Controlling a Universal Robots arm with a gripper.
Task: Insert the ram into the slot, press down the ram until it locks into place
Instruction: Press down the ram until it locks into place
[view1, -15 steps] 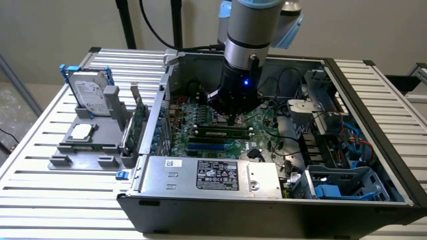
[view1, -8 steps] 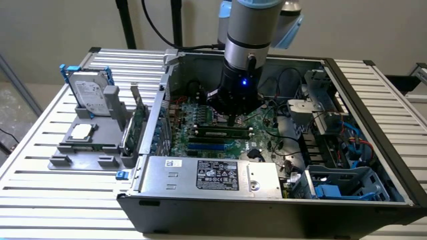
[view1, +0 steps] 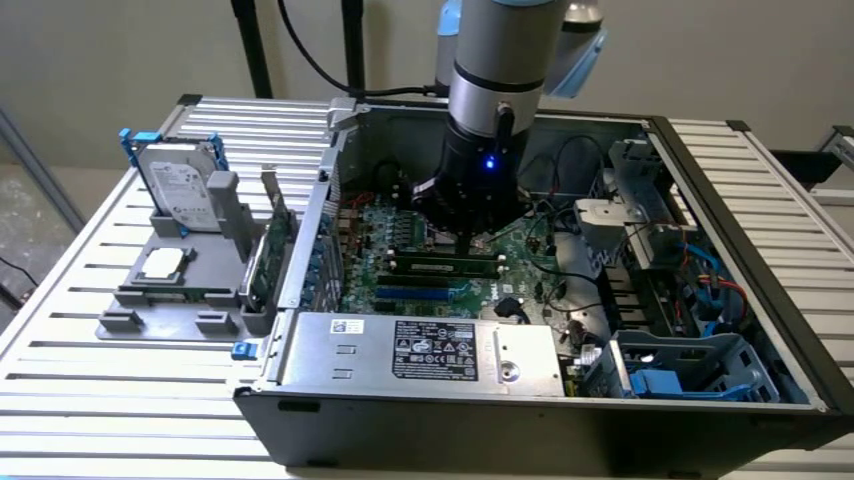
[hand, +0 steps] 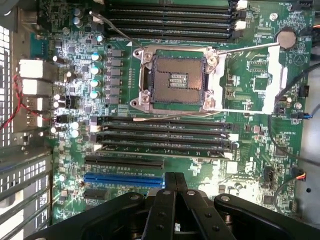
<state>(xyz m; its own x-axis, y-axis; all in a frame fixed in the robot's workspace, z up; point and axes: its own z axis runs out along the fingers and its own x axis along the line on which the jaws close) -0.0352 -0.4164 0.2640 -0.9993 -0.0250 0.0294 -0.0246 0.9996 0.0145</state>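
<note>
Pressing squarely is what this step needs: the gripper (view1: 470, 238), jaws fully closed and holding nothing, sits just above the ram (view1: 443, 267), which lies in its slot (hand: 165, 148) beside the CPU socket (hand: 175, 80); keep force vertical and centred.

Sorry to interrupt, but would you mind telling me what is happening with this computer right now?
A robot arm reaches into an open computer case, its gripper shut, directly over the ram. The ram lies along a slot on the motherboard, beside the empty processor socket. Whether it has locked in cannot be told. A hard drive sits outside on a grey holder.
</note>
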